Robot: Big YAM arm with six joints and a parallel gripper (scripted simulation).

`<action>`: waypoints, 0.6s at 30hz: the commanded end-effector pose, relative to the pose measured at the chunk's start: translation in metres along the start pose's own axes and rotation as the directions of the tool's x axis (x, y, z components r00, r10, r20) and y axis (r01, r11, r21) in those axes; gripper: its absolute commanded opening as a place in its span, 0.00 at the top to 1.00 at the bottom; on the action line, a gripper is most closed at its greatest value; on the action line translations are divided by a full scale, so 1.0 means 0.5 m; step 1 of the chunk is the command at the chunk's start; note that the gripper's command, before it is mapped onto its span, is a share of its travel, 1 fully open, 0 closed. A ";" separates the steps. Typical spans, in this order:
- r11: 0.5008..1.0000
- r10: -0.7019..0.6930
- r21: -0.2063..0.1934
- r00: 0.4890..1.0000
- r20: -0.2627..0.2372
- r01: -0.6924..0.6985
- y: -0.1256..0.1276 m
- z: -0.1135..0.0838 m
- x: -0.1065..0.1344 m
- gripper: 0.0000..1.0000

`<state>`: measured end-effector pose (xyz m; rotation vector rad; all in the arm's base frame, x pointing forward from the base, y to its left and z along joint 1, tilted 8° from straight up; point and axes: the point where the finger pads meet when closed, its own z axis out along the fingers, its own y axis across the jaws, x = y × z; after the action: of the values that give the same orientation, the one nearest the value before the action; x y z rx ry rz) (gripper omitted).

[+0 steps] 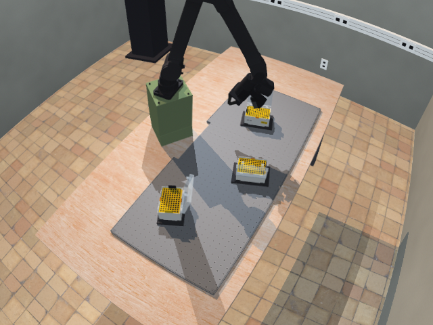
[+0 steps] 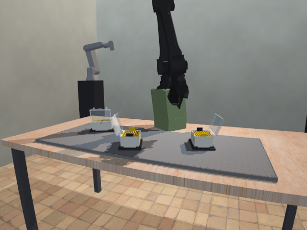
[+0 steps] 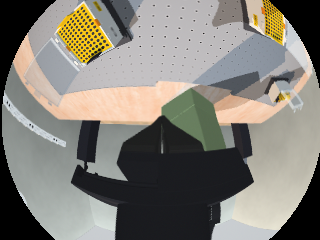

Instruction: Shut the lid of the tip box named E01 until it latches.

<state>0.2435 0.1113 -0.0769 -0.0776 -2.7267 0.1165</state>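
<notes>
Far left on the grey board [image 2: 235, 158] of the desk [image 2: 285, 148]: left tip box [image 2: 100, 125] on a black holder plate [image 2: 92, 130], furthest from the exterior camera, with its clear lid [image 2: 100, 115] standing upright in front of the yellow tip rack.

Next to the right and nearer: middle tip box [image 2: 130, 141], flat on its own holder plate [image 2: 128, 148], clear lid [image 2: 117, 123] leaning open towards the left.

Further right, high in the air in front of the green pedestal [image 2: 168, 116]: black claw [image 2: 178, 104], clenched tight on nothing and pointing down. Touching no box or lid. Seen from the top camera, lined up over the far edge of the right tip box.

Right of that: right tip box [image 2: 202, 141] on its holder plate [image 2: 202, 148], well apart from the middle one, lid [image 2: 217, 122] tilted open towards the right.

All three lids open, and all three boxes level on their plates. White stickers too small to read, so cannot tell which box is E01.
</notes>
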 end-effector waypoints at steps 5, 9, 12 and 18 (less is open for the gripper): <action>1.000 -0.002 -0.012 1.000 0.016 0.003 -0.002 0.046 -0.049 1.00; 1.000 -0.002 -0.013 1.000 0.018 0.003 0.000 0.079 -0.072 1.00; 1.000 -0.002 -0.012 1.000 0.016 0.002 -0.001 0.107 -0.085 1.00; 1.000 -0.002 -0.011 1.000 0.013 0.002 -0.003 0.162 -0.111 1.00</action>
<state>0.2489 0.1022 -0.1572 -0.0790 -2.7201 0.1196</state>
